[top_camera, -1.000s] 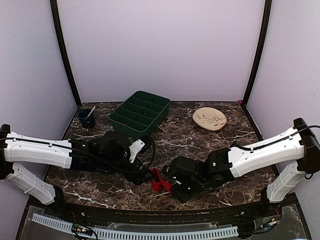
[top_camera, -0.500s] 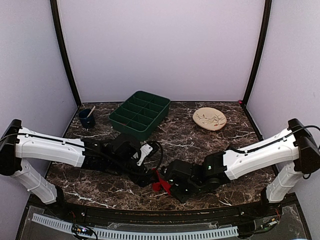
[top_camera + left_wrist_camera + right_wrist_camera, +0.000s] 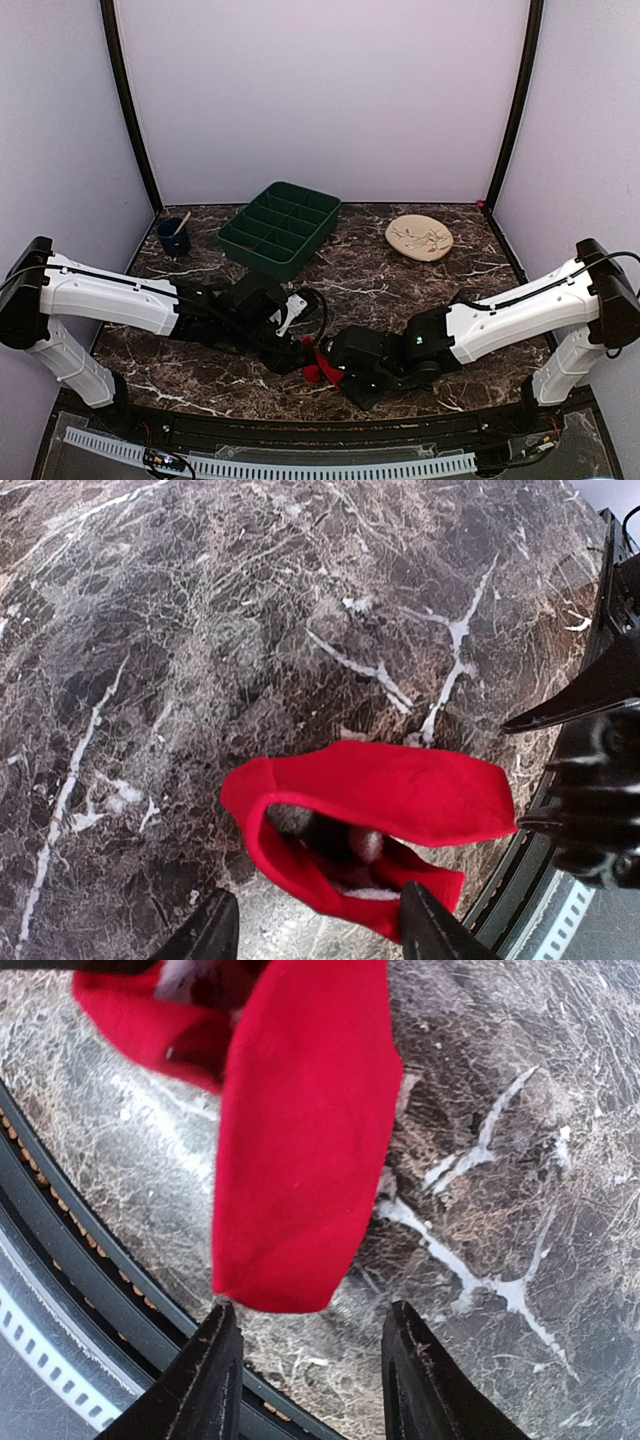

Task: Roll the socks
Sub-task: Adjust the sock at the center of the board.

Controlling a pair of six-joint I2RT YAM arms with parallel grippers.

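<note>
Tray (image 3: 268,260), upper centre: compartments, contents not discernible. Cup (image 3: 172,240), upper left, holds a stick (image 3: 182,222). Socks (image 3: 318,366), red, bunched on the table (image 3: 370,275) at lower centre, between both pincers. Left pincer (image 3: 320,935) spread, one finger touching fabric, nothing clamped. Right pincer (image 3: 310,1375) spread, sock end just above its gap in frame.

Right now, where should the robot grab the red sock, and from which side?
Probably the flat loose end of the red sock, which points at the right pincer. Come straight at that tip from the right arm's side, open fingers straddling it. It stands up off the marble table there; the other end is a bunched open loop.
</note>
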